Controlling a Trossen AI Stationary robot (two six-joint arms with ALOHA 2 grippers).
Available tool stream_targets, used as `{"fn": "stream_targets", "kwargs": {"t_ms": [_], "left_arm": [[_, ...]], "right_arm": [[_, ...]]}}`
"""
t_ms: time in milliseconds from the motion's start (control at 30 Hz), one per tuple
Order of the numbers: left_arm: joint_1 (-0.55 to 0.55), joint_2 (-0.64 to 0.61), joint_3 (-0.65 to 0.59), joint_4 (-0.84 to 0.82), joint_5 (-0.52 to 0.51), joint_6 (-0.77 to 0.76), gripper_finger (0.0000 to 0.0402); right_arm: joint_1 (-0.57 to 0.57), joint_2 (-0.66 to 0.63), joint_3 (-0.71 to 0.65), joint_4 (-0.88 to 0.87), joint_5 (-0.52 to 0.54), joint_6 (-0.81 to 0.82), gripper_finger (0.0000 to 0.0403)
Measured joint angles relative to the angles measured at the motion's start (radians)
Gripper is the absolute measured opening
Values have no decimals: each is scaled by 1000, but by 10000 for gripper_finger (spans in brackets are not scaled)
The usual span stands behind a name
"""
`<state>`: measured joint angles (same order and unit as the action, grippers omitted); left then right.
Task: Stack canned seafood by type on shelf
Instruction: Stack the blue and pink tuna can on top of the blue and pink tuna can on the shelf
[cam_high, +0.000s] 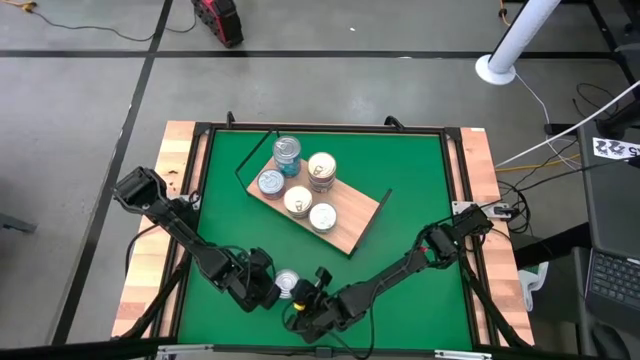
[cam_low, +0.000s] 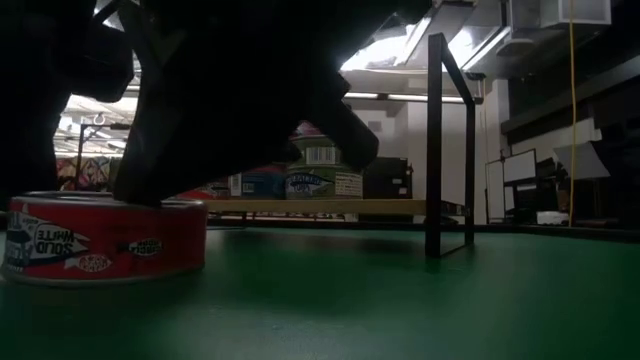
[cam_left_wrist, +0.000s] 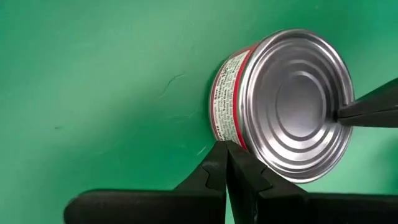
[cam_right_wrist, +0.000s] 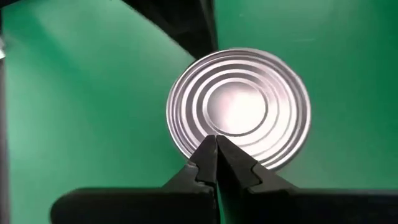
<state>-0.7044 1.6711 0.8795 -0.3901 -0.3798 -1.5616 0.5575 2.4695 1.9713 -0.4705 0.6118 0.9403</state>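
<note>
The short round red-labelled tin with a ribbed silver lid lies on the green counter, well short of the light-brown wood-grain shelf. Left gripper and right gripper flank it, both shut, holding nothing. Judgement: open 1 before grasping. 5 stacked tins crowd the shelf; its black frame stands in the way.

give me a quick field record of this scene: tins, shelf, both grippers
loose tin: red-label tin on the green mat, near edge, ridged silver face up
shelf: wood board lying angled on the mat
tins on shelf: five spots seen from above; blue-label tin at the far end
left gripper: shut, tips at the loose tin's side
right gripper: shut, tips at the tin's rim
</note>
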Motion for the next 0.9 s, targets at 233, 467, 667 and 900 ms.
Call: {"fn": "stream_targets", "kwargs": {"t_ms": [233, 467, 667, 900], "left_arm": [[4, 0, 22, 24, -36, 62, 0], [4, -4, 50, 35, -52, 108, 0], [3, -6, 85, 52, -50, 150, 0], [-3, -4, 130, 51, -14, 204, 0]], "right_arm": [[2, -1, 0, -1, -52, -2, 7], [8, -2, -1, 3, -112, -2, 7], [29, -1, -1, 8, -126, -3, 7], [41, 9, -8, -23, -134, 8, 7]]}}
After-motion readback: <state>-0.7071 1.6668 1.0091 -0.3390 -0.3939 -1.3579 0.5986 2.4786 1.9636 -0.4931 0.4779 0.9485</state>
